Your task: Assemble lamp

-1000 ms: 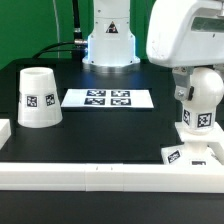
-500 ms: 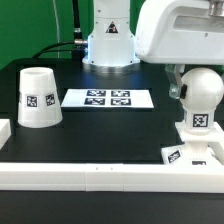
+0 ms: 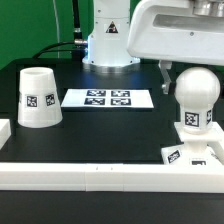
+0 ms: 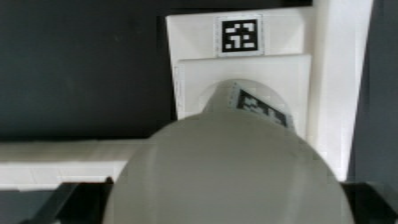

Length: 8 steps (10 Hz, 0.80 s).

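The white bulb (image 3: 197,92) stands upright on the flat square base (image 3: 186,153) at the exterior view's right, its tag facing the camera. My gripper (image 3: 191,84) comes down from above and is shut on the bulb's round head; one dark finger (image 3: 164,76) shows on its left. In the wrist view the bulb's head (image 4: 222,160) fills the space between the dark fingers (image 4: 75,203) of the gripper (image 4: 217,206), with the tagged base (image 4: 240,45) beyond it. The tapered shade (image 3: 38,97) stands alone at the exterior view's left.
The marker board (image 3: 107,98) lies flat at the middle back. A long white rail (image 3: 100,176) runs along the front edge, with a short rail end (image 3: 5,130) at the left. The arm's white pedestal (image 3: 108,45) stands behind.
The gripper has turned. The bulb, which leaned to the right, now stands upright on the base.
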Available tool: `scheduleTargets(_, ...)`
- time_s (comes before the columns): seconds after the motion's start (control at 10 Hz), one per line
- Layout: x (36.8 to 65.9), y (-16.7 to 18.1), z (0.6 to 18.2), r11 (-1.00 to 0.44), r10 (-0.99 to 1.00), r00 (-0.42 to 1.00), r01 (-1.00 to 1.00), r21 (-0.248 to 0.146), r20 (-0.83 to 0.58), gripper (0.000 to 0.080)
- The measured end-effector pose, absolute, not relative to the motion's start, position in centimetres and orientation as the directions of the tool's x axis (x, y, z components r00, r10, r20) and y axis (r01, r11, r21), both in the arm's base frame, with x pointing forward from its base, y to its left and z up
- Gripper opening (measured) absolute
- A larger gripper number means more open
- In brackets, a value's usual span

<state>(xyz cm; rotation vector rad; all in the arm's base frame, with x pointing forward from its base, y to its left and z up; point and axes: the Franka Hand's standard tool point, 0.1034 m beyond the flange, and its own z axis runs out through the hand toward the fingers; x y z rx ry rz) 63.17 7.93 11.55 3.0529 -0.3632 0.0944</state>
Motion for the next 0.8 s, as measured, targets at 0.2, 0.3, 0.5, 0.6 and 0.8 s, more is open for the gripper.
scheduleTargets(0.2,62.95,7.84,11.52,-0.916,-0.397,0.916,-0.399,0.045,0.055,0.0577)
scheduleTargets(0.3,62.88,7.86,11.53,-0.884,-0.464,0.884,-0.466,0.043,0.048,0.0577)
scheduleTargets(0.5,62.74,7.97,11.47,-0.812,-0.581,0.813,-0.582,0.04,0.033,0.0577)
scheduleTargets(0.6,62.61,8.14,11.41,-0.746,-0.665,0.747,-0.665,0.04,0.016,0.0577)
scheduleTargets(0.8,62.56,8.41,11.31,-0.63,-0.776,0.631,-0.775,0.05,-0.007,0.0577)
